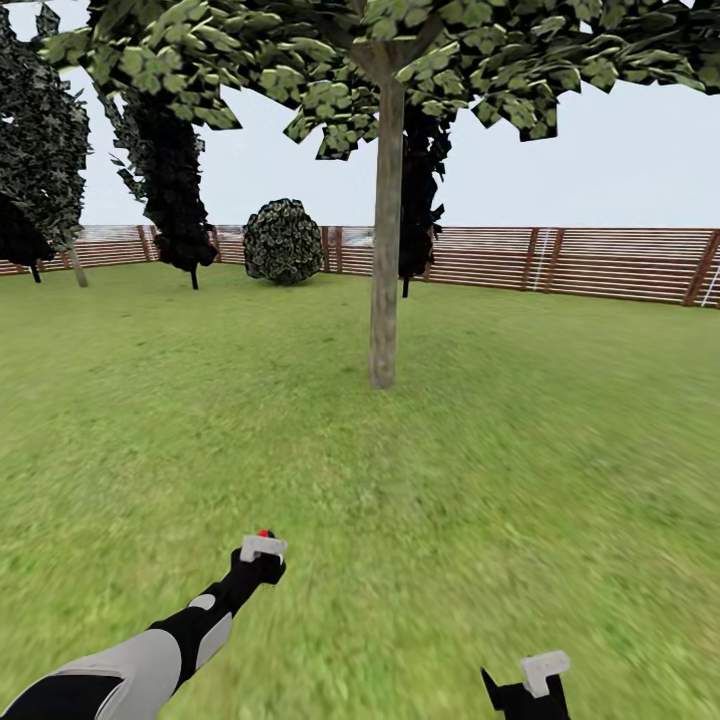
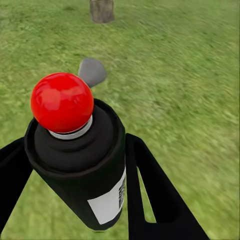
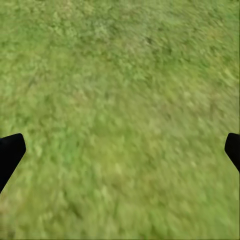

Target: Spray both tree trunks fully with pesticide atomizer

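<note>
— Where are we on the job?

— Pickup is done, I'd say. My left gripper (image 2: 75, 165) is clamped around the pesticide atomizer (image 2: 80, 165), red tip pointing at the tree trunk (image 1: 385, 240), which stands well ahead across the lawn (image 1: 520, 450). I see no mist or specks on the bark, so spraying looks unstarted.

— And the right gripper (image 3: 120, 150)?

— Fingers spread wide, nothing between them, just grass.

— Anything you can't make out?

— Which of the other trees is the second one. The fence (image 1: 600, 262) runs behind the trunk.
</note>
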